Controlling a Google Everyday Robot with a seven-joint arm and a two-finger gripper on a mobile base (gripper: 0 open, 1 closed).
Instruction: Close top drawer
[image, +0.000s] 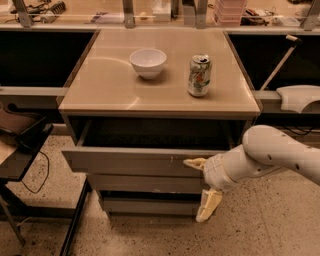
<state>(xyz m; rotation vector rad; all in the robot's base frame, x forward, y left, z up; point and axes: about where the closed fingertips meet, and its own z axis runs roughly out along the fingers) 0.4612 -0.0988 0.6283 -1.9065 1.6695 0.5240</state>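
Note:
The top drawer (130, 161) is a wide shallow grey drawer, pulled partly out from under the tan cabinet top (110, 90). Its inside looks dark and empty. My gripper (202, 185) is at the right part of the drawer's front panel. One pale finger (195, 163) touches the panel near the small scratches, the other finger (209, 205) hangs down in front of the lower drawers. The fingers are spread wide apart and hold nothing. My white arm (270, 155) comes in from the right.
A white bowl (148, 62) and a drinks can (199, 75) stand on the cabinet top. Two narrower grey drawers (145, 183) sit below the top one. A dark chair or stool (20, 135) stands at the left. A white object (299, 97) lies on the right shelf.

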